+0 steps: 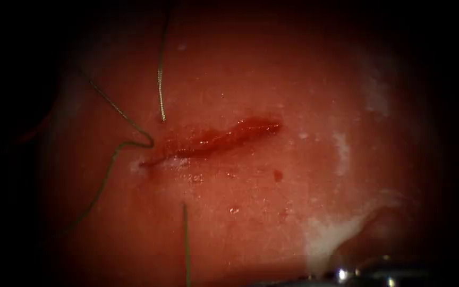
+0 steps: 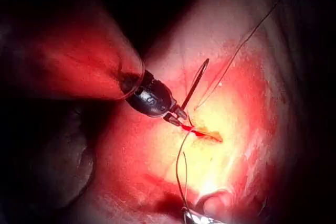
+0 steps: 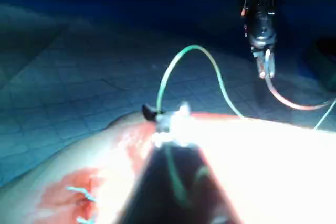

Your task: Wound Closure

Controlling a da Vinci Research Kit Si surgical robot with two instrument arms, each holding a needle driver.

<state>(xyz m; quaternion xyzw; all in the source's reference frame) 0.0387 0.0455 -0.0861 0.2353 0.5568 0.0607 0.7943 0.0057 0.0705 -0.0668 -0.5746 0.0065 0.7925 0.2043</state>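
The tissue (image 1: pixel 272 212) carries a wet red cut (image 1: pixel 213 139) across its middle. My left tool (image 2: pixel 177 115) is shut on the curved needle (image 2: pixel 195 85) near one end, held up off the tissue, away from the cut. In the right wrist view that tool (image 3: pixel 266 65) hangs above the tissue and the needle (image 3: pixel 286 99) curves free in the air. My right tool (image 3: pixel 167 115) is open by the green thread (image 3: pixel 194 49), which arches up past its jaws. Thread (image 1: pixel 107 170) enters the tissue at the cut's left end.
A second strand (image 1: pixel 161 85) drops from the top to just above the cut. Another strand (image 1: pixel 186 244) runs off the bottom edge. Shiny metal of a tool (image 1: pixel 341 274) shows at the bottom right. Short pale thread ends (image 3: pixel 79 192) lie in red fluid.
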